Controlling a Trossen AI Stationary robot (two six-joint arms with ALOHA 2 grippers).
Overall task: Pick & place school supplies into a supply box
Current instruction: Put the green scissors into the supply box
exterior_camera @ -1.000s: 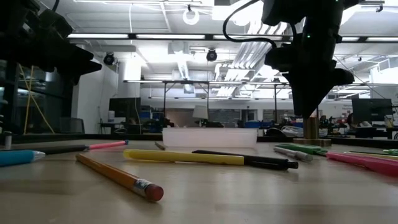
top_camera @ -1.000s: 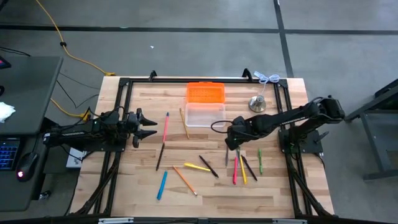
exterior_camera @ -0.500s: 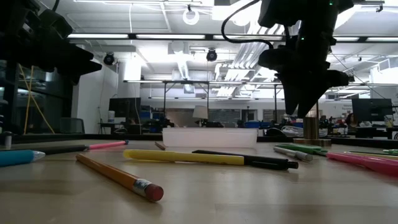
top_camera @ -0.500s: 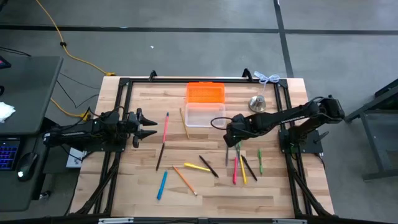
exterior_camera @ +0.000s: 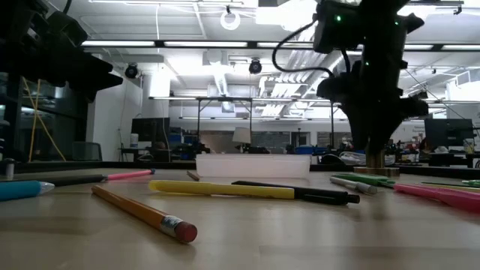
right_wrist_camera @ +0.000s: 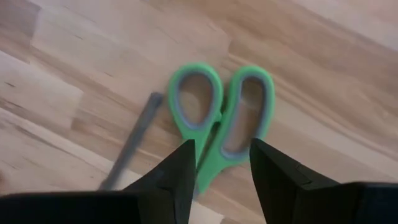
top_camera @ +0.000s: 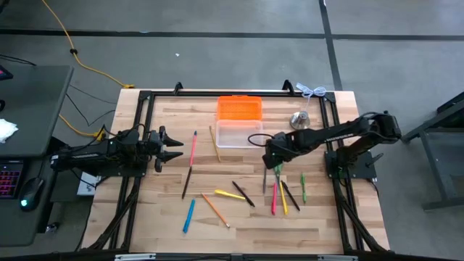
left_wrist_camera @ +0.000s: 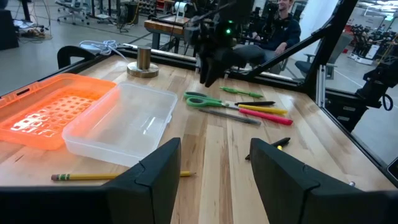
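Note:
The green-handled scissors (right_wrist_camera: 219, 118) lie flat on the table, right of the middle (top_camera: 278, 172), with a grey pen (right_wrist_camera: 132, 142) beside them. My right gripper (right_wrist_camera: 222, 144) hangs open just above the scissors' handles (top_camera: 273, 161), one finger to each side of their lower part. The clear tub (top_camera: 238, 134) stands on the table with the orange lid (top_camera: 239, 107) beyond it. Pens and pencils lie scattered, among them a pink one (top_camera: 193, 147), a blue one (top_camera: 189, 214) and a yellow one (top_camera: 229, 194). My left gripper (top_camera: 176, 148) waits open at the left side.
A silver bell-shaped object (top_camera: 300, 120) stands right of the tub. A wooden pencil (left_wrist_camera: 93, 177) lies beside the tub on its left. A black frame rail (top_camera: 232, 93) runs along the far edge. A person sits beyond the table (left_wrist_camera: 283, 18).
My right gripper has come down toward the scissors and shifted a little toward the far edge, turning slightly about its wrist. The scissors and the pens lie as before.

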